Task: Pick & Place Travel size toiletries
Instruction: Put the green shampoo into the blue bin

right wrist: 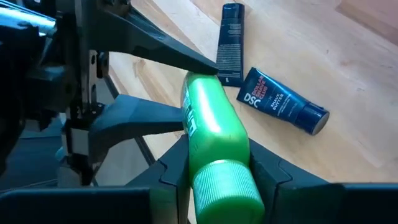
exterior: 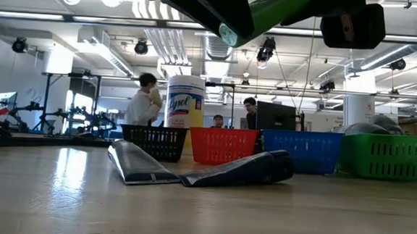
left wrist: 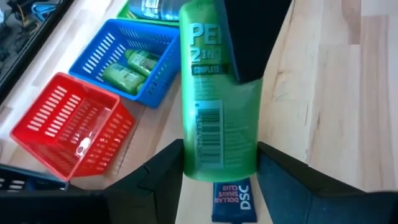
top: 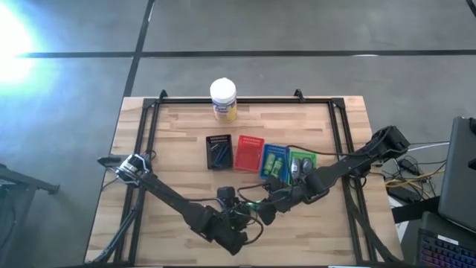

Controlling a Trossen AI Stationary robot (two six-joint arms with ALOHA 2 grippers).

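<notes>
A bright green tube (right wrist: 214,134) hangs above the table's near middle, held between both grippers. My left gripper (left wrist: 221,171) is at its flat end, and my right gripper (right wrist: 217,180) is at its cap end (exterior: 228,35). Below it, two dark navy tubes (right wrist: 230,43) (right wrist: 280,102) lie flat on the wood. More green tubes (left wrist: 127,68) lie in the blue tray (top: 274,161). Grey bottles (top: 300,165) lie in the green tray (top: 306,158). My left gripper pinches the green tube's flat end (left wrist: 217,162) between its two fingers, one on each side, slanting down from the near left. My right gripper pinches the tube just behind its ribbed cap (right wrist: 221,158), slanting down from the right. The tube is lifted clear, roughly level.
A black tray (top: 219,151) and a red tray (top: 249,152) stand left of the blue one in a row mid-table. A white-capped yellow canister (top: 223,99) stands at the far edge. Bare wood lies to the left. People stand in the room behind.
</notes>
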